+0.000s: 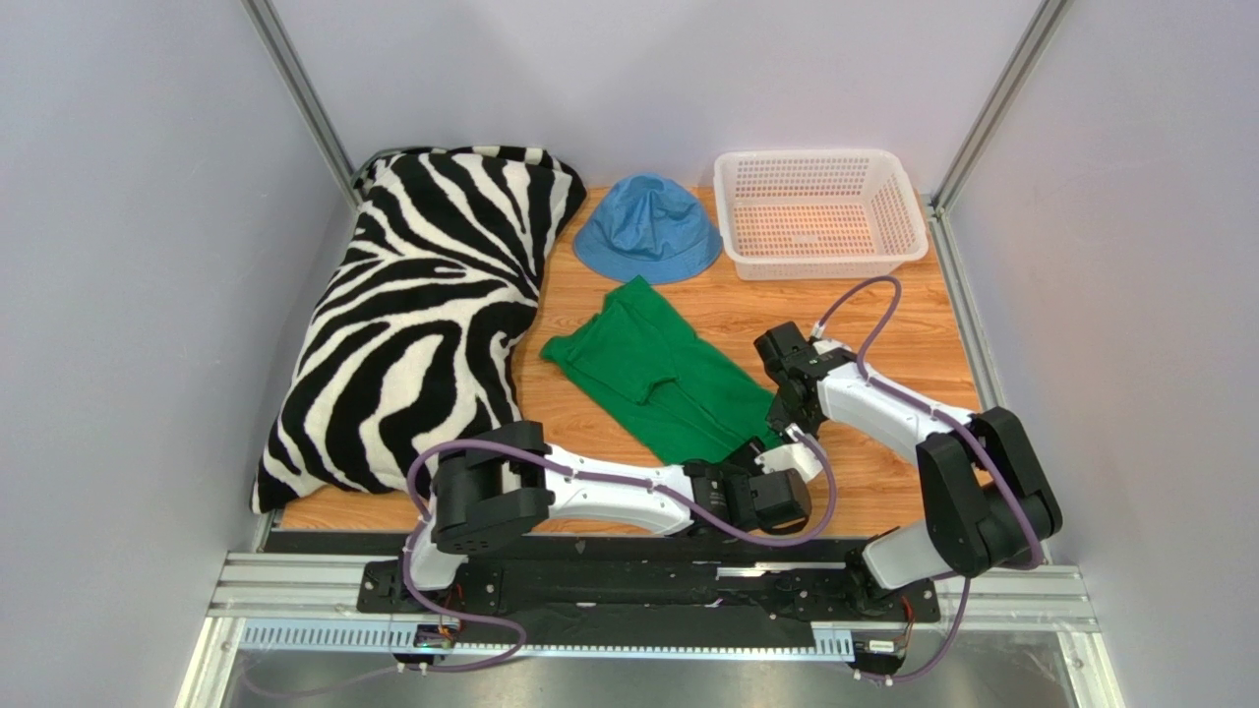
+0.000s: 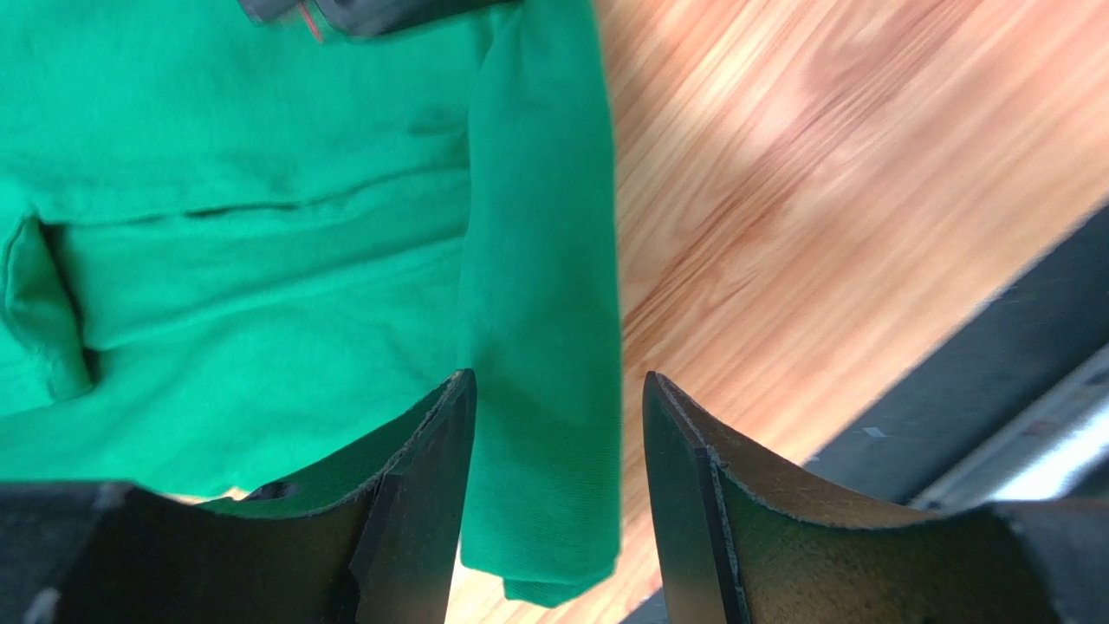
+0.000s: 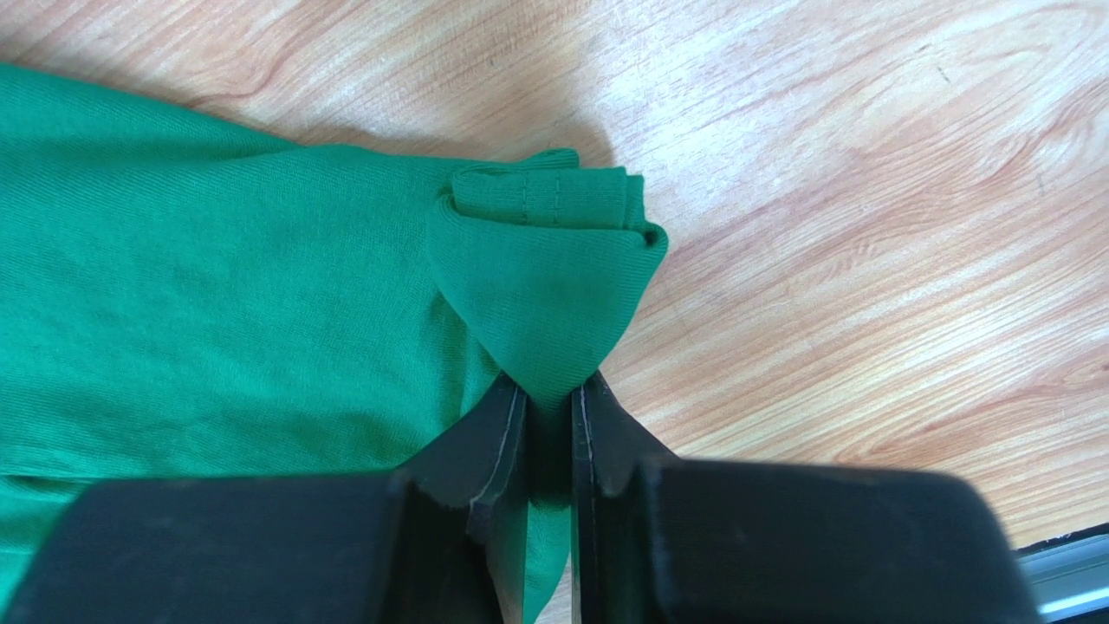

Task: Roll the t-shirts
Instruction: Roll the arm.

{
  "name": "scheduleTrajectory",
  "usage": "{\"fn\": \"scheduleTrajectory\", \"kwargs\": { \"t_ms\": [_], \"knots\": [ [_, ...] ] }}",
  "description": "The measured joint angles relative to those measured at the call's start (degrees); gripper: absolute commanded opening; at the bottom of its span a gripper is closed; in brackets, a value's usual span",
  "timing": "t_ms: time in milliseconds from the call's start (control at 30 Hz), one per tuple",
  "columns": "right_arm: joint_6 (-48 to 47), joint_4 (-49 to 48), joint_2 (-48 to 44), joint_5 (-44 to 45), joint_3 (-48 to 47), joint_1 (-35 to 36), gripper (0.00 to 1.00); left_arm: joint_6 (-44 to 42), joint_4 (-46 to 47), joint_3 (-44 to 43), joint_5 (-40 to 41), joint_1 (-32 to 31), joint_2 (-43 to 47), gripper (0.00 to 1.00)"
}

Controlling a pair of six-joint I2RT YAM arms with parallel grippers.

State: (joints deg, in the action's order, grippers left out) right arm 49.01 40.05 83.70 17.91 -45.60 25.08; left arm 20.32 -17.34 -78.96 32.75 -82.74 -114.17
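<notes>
The green t-shirt [image 1: 661, 372] lies folded into a long strip, slanting across the middle of the wooden table. My right gripper [image 1: 780, 428] is at its near right end and is shut on a corner of the cloth. In the right wrist view the gripper [image 3: 549, 390] pinches a bunched fold of the t-shirt [image 3: 195, 299] with the hem turned over just ahead. My left gripper [image 1: 751, 472] is open at the near end. In the left wrist view the gripper [image 2: 557, 390] straddles a folded edge of the t-shirt [image 2: 260, 260], with cloth between the fingers.
A zebra-striped pillow [image 1: 429, 295] fills the left side. A blue bucket hat [image 1: 647, 229] sits behind the shirt. A white plastic basket [image 1: 820, 210] stands at the back right. The black front rail [image 2: 989, 351] runs close to the shirt's near end.
</notes>
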Motion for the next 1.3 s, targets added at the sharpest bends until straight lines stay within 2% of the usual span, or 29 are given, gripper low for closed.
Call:
{"fn": "scheduleTrajectory", "kwargs": {
  "t_ms": [200, 300, 400, 433, 533, 567, 667, 700, 800, 900, 1067, 1300],
  "knots": [
    [-0.31, 0.35, 0.59, -0.04, -0.55, 0.00, 0.00, -0.09, -2.82, -0.66, 2.10, -0.39, -2.51, 0.57],
    [-0.42, 0.35, 0.63, -0.09, -0.57, 0.00, 0.00, 0.04, -3.23, -0.68, 2.32, -0.48, -2.97, 0.52],
    [-0.42, 0.37, 0.66, -0.22, -0.59, 0.00, 0.00, 0.37, -3.26, -0.68, 2.38, -0.50, -3.06, 0.37],
    [-0.42, 0.37, 0.66, -0.24, -0.61, 0.00, 0.00, 0.59, -3.21, -0.68, 2.43, -0.50, -3.06, 0.23],
    [-0.44, 0.44, 0.66, -0.24, -0.63, 0.00, 0.00, 1.16, -3.19, -0.66, 2.49, -0.50, -3.06, 0.04],
    [-0.44, 0.44, 0.66, -0.24, -0.63, 0.00, 0.02, 1.36, -3.17, -0.66, 2.47, -0.50, -3.06, 0.01],
    [-0.55, 0.44, 0.66, -0.31, -0.66, 0.00, 0.23, 1.75, -3.02, -0.55, 2.12, -0.50, -3.06, 0.00],
    [-0.68, 0.44, 0.66, -0.35, -0.68, 0.00, 0.35, 1.88, -2.75, -0.39, 1.88, -0.50, -3.06, 0.00],
    [-1.05, 0.26, 0.57, -0.85, -0.70, 0.00, 0.51, 2.67, -0.66, 1.27, 0.24, -0.20, -2.58, 0.00],
    [-1.73, -0.68, -0.61, -2.10, -0.15, 0.00, 0.60, 4.13, 2.71, 4.74, -2.82, 1.25, -0.37, 0.00],
    [-2.34, -2.23, -7.76, -3.23, 1.36, 0.00, 0.64, 8.11, 8.15, 11.47, -10.95, 5.01, 4.57, 0.00],
    [-2.32, -4.90, -17.57, -4.13, 4.37, 0.00, 0.64, 16.87, 18.40, 20.37, -28.79, 13.25, 9.07, 0.00]
  ]
}}
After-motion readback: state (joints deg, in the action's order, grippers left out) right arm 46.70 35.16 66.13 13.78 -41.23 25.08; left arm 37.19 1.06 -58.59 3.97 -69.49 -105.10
